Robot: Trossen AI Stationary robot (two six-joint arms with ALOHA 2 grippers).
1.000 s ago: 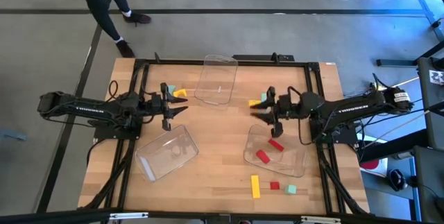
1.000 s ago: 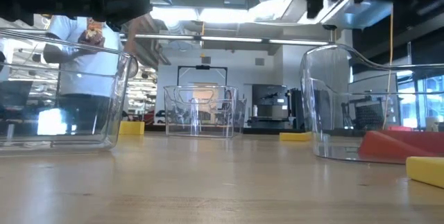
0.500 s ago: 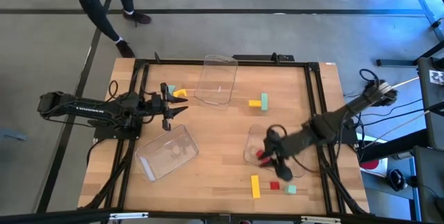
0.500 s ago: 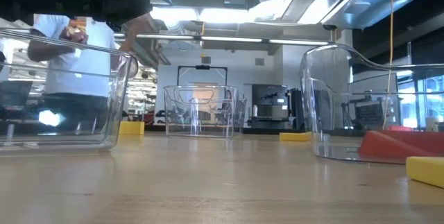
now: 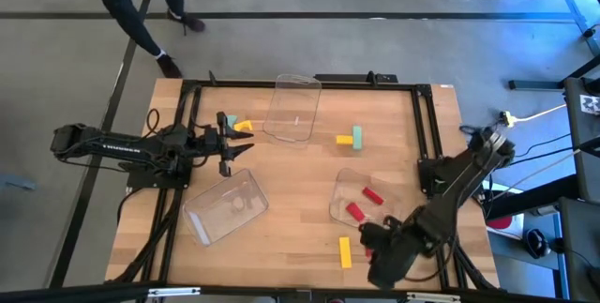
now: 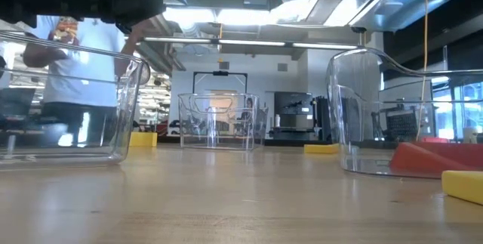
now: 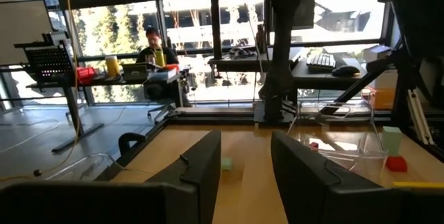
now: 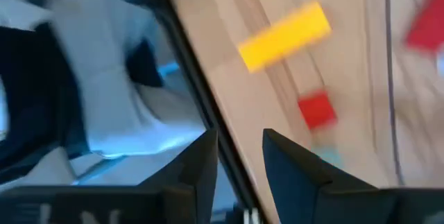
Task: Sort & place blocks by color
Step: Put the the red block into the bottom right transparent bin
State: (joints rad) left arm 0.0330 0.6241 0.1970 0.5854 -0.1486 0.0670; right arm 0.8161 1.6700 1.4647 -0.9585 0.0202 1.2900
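Blocks point(image 5: 373, 195) were partly sorted: two red were binned in one tray point(image 5: 398, 220), others lay loose on the desk point(image 5: 300, 181); both grippers point(image 5: 228, 143) point(image 5: 373, 244) were parted, empty.

The right gripper point(image 5: 380, 258) has swung from mid-frame down to the lower right, now covering the red and green blocks there.

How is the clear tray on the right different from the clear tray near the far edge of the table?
The right-hand tray holds two red blocks; the far tray looks empty. The right-hand tray sits near the table's near right side with the right gripper just beyond its corner, while the far tray sits at the far middle, with the left gripper nearby. Both are clear plastic rectangles on the wooden table.
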